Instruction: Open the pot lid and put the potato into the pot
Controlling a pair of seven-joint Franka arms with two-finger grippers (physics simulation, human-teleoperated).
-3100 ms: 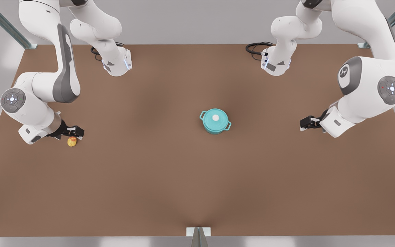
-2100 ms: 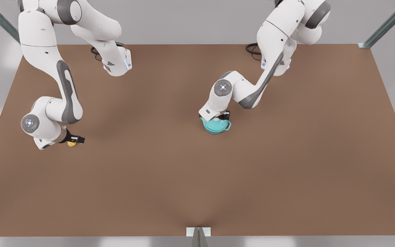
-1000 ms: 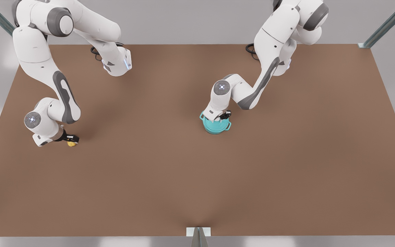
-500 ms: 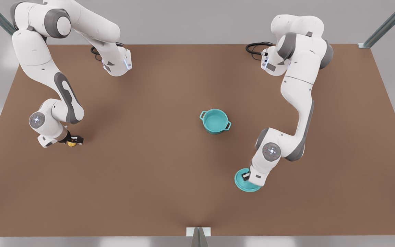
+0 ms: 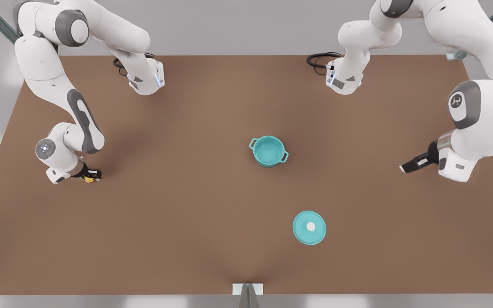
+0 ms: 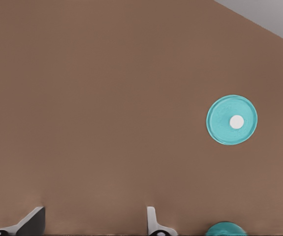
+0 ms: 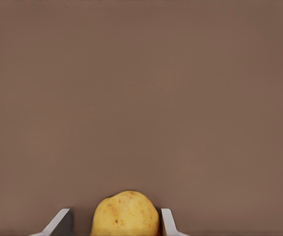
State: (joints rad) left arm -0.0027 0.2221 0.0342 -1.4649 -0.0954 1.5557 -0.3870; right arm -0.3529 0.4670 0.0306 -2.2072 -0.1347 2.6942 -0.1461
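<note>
The teal pot (image 5: pixel 268 150) stands uncovered at the table's middle, its inside bare. The pot lid (image 5: pixel 309 227) lies flat on the table nearer the front edge, white knob up; the left wrist view has the lid (image 6: pixel 231 120) and a sliver of the pot (image 6: pixel 225 229). My left gripper (image 5: pixel 404 168) hangs open and empty at the front view's right, well away from both. At the front view's left, my right gripper (image 5: pixel 91 176) is low over the potato (image 5: pixel 88 179). In the right wrist view the yellow potato (image 7: pixel 125 214) sits between the fingers, one touching it, a gap at the other.
Both arm bases (image 5: pixel 144 79) stand along the far edge, with a black cable (image 5: pixel 319 59) beside the one at the front view's right. A small bracket (image 5: pixel 247 289) sits at the front edge. Bare brown table (image 5: pixel 178 205) lies between potato and pot.
The left gripper lifted the lid off the pot, set it down near the front edge, let go and drew back to the front view's right. The right gripper's fingers narrowed around the potato.
</note>
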